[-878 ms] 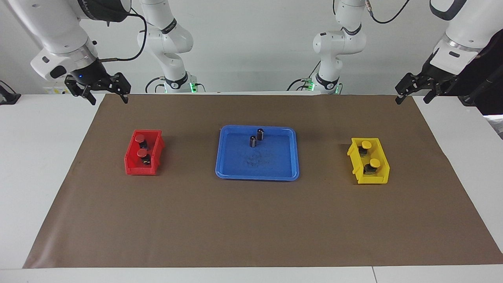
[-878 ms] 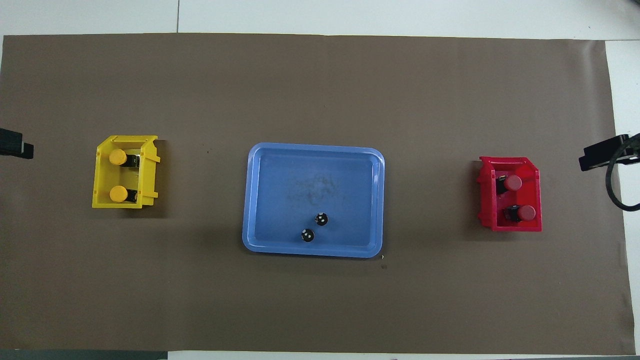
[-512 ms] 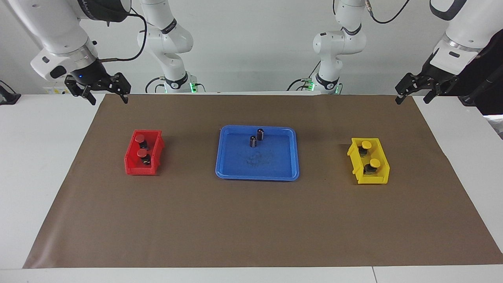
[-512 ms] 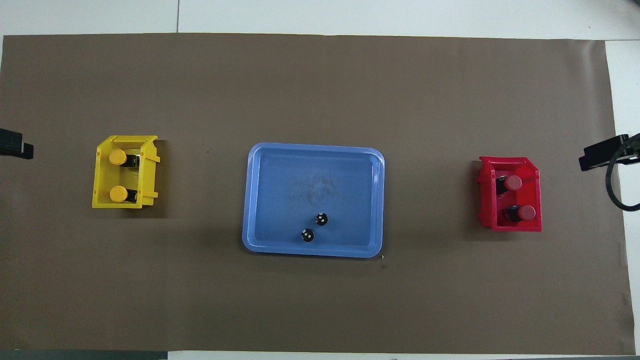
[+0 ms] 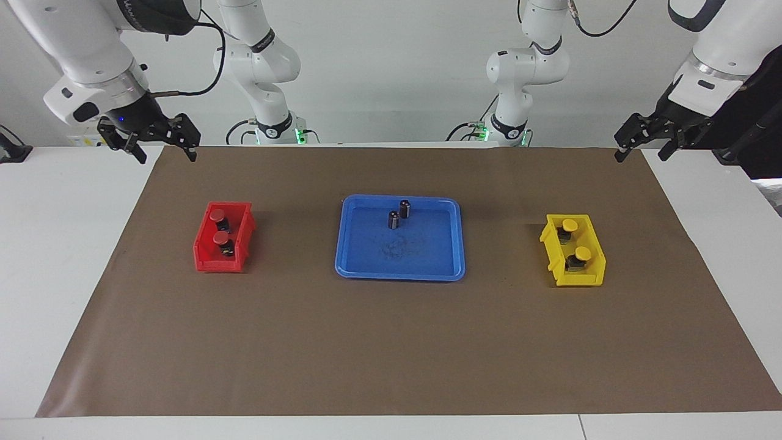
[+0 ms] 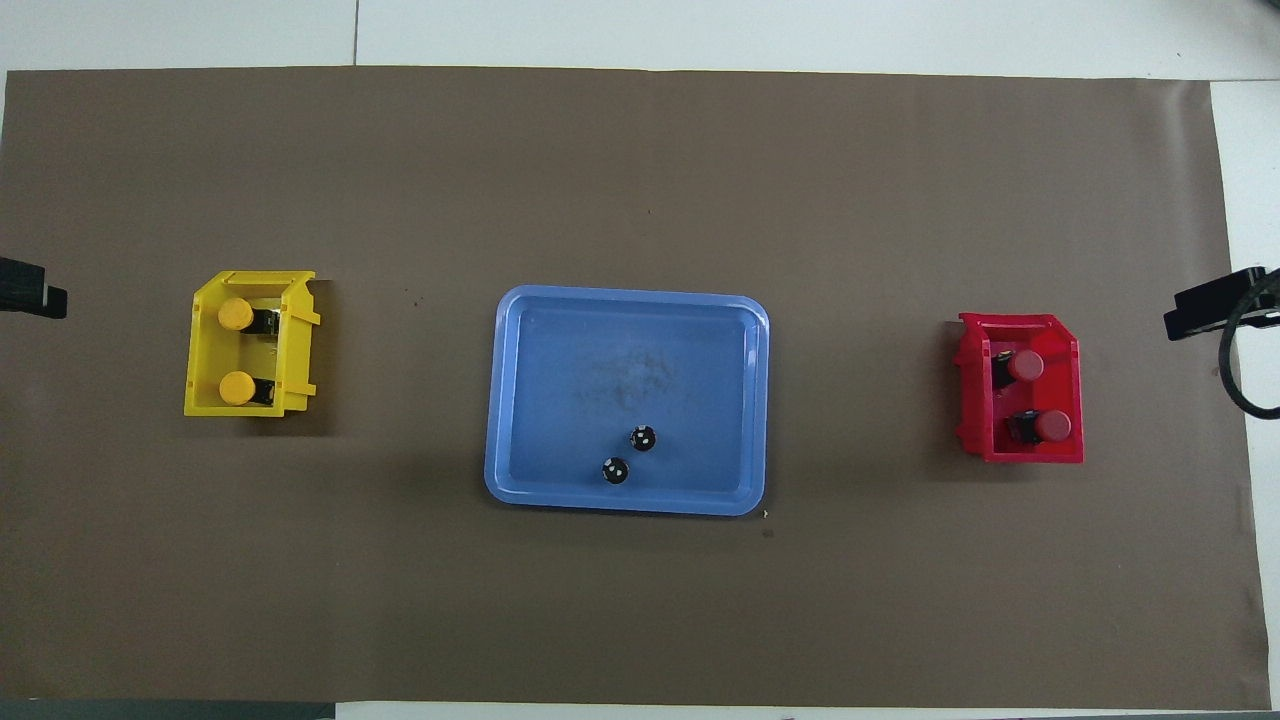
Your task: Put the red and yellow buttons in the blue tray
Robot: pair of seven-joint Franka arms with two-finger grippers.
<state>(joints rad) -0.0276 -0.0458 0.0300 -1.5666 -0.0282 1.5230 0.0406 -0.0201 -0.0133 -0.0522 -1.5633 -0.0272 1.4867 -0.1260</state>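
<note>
Two red buttons point(image 5: 217, 214) point(image 5: 220, 236) sit in a small red bin point(image 5: 206, 260), also in the overhead view as red buttons point(image 6: 1025, 365) point(image 6: 1052, 426). Two yellow buttons point(image 5: 569, 225) point(image 5: 583, 252) sit in a yellow bin point(image 5: 581, 280), seen from above as yellow buttons point(image 6: 236, 314) point(image 6: 236, 387). The blue tray point(image 5: 421, 253) point(image 6: 640, 340) lies mid-mat between the bins. My right gripper point(image 5: 168, 156) hangs open and empty over the middle of the mat's edge at its own end. My left gripper point(image 5: 640, 156) waits open and empty over the middle of the mat's other end edge.
Two dark cylinders point(image 5: 405, 208) point(image 5: 393, 219) stand in the tray's part nearest the robots, seen from above as cylinders point(image 6: 643, 437) point(image 6: 615, 470). A brown mat point(image 5: 391, 348) covers the white table. Only the grippers' tips show in the overhead view.
My right gripper has drifted slightly outward toward its own end of the table. The left arm, bins, tray and buttons have not moved.
</note>
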